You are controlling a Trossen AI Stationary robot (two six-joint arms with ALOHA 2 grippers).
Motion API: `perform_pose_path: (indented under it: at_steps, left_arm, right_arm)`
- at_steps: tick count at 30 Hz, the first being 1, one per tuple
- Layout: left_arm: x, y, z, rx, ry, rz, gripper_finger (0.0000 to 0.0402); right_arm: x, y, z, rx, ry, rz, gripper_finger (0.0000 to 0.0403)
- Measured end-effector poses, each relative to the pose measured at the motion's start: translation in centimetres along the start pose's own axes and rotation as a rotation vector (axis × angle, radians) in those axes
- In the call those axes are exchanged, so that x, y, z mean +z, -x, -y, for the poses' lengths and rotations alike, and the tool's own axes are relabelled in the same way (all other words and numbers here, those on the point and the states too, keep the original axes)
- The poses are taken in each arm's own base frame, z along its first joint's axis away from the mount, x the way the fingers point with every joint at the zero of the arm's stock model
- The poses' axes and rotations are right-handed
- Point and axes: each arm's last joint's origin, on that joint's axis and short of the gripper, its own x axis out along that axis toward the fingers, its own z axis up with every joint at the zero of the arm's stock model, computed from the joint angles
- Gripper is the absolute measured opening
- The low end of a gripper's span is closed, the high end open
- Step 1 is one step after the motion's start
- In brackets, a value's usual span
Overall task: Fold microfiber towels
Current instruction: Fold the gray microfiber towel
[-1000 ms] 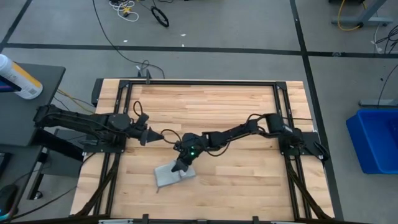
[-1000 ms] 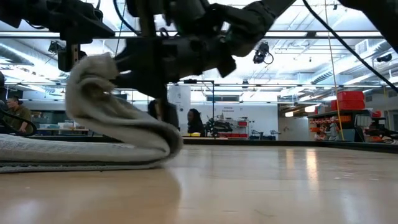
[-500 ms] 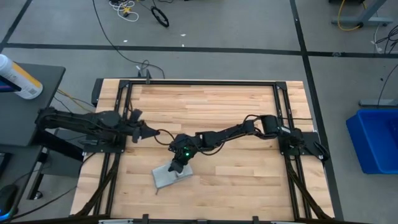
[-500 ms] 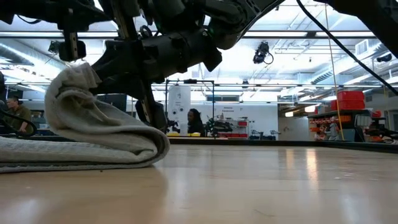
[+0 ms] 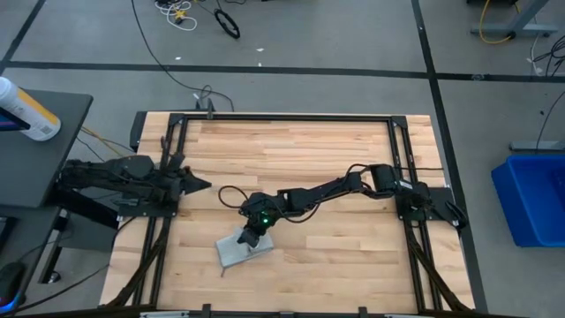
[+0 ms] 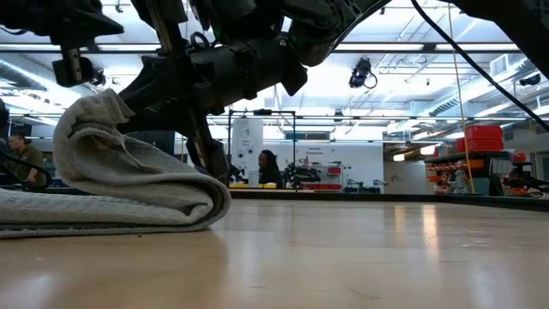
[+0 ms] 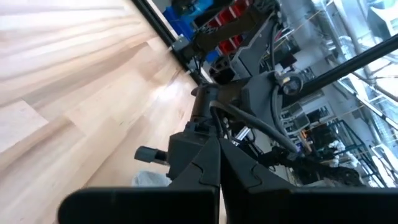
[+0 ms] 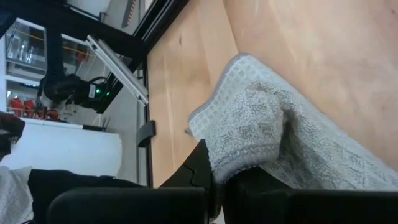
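Note:
The light grey microfiber towel (image 5: 237, 251) lies near the table's front, left of the middle. It is folded over itself: the lower layer (image 6: 51, 215) lies flat on the wood and the upper part (image 6: 129, 172) curves up from the fold. My right gripper (image 5: 251, 237) is shut on that raised part, which also shows in the right wrist view (image 8: 261, 130). My left gripper (image 5: 206, 184) is shut on nothing, drawn back at the table's left edge and clear of the towel; its fingers (image 7: 219, 168) meet tip to tip. My right gripper pinches the towel's raised edge (image 8: 231, 163) between its two fingers, slanting down from the table's right side. The held edge (image 6: 96, 107) stands above the lower layer. The cloth sags slack from it to the rounded fold (image 6: 214, 202), which rests on the table.
Black frame rails (image 5: 172, 159) run along the table's left and right sides. Bare wood (image 5: 300, 150) lies behind and to the right of the towel. A dark side table with a bottle (image 5: 26, 110) stands off the left edge, and a blue bin (image 5: 534, 199) off the right.
My left gripper has drawn back toward the table's left edge, away from the towel and the right arm, staying shut. My right gripper keeps its hold, and the raised edge of the towel has shifted a little farther over the lower layer.

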Motion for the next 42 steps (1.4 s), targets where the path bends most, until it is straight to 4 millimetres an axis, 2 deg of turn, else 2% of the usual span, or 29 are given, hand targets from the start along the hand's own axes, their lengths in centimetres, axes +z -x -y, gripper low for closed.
perform_pose_path:
  at_steps: [7, 14, 21, 34, 42]
  left_arm:
    - [0.2, 2.8, -0.7, -0.033, 0.005, 0.119, 0.0000]
    - [0.4, 3.3, -0.6, -0.002, -0.009, 0.113, 0.0000]
    - [0.4, 3.3, -0.6, 0.000, -0.009, 0.121, 0.0000]
    - [0.4, 3.3, -0.7, 0.017, -0.004, 0.118, 0.0000]
    - [0.3, 3.3, -0.9, 0.032, 0.001, 0.107, 0.0000]
  right_arm:
    - [-0.1, -0.1, -0.1, 0.001, 0.001, -0.003, 0.0011]
    - [-0.3, -0.4, 0.4, -0.019, -0.006, -0.007, 0.0011]
    - [-1.8, -1.5, 1.2, -0.058, -0.042, -0.056, 0.0012]
    - [-1.7, -1.6, 0.5, -0.021, 0.020, -0.029, 0.0070]
    - [-1.8, -1.7, 0.2, 0.011, 0.037, -0.037, 0.0164]
